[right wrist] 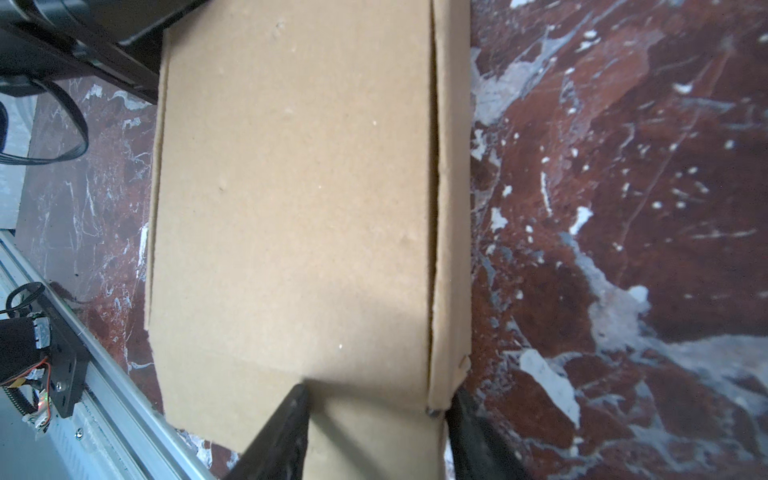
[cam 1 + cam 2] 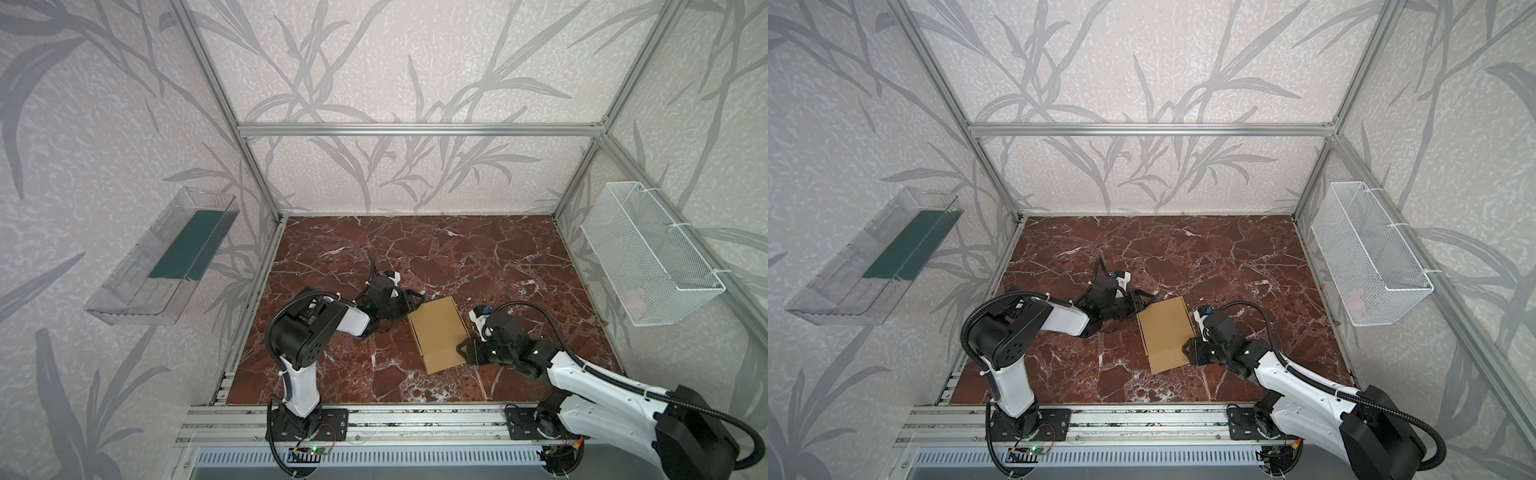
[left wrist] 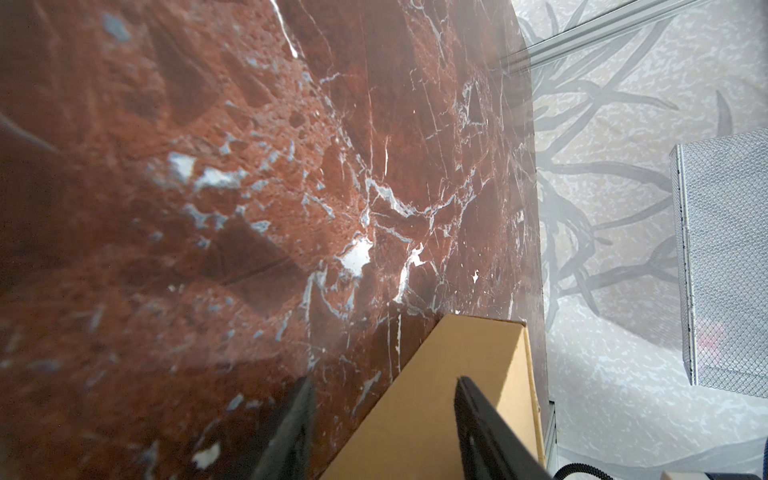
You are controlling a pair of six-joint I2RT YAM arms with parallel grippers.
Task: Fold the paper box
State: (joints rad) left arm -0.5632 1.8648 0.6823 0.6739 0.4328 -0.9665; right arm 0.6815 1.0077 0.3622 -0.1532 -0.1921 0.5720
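The paper box lies folded shut on the red marble table, a flat tan cardboard rectangle turned slightly askew. My left gripper is at its far left corner. In the left wrist view that gripper is open, one finger over the table and one over the box. My right gripper is at the box's near right edge. In the right wrist view it is open: one finger lies over the lid, the other beside the side wall's corner.
A white wire basket hangs on the right wall and a clear plastic tray on the left wall. Aluminium frame rails run along the table's front edge. Marble table stretches behind the box.
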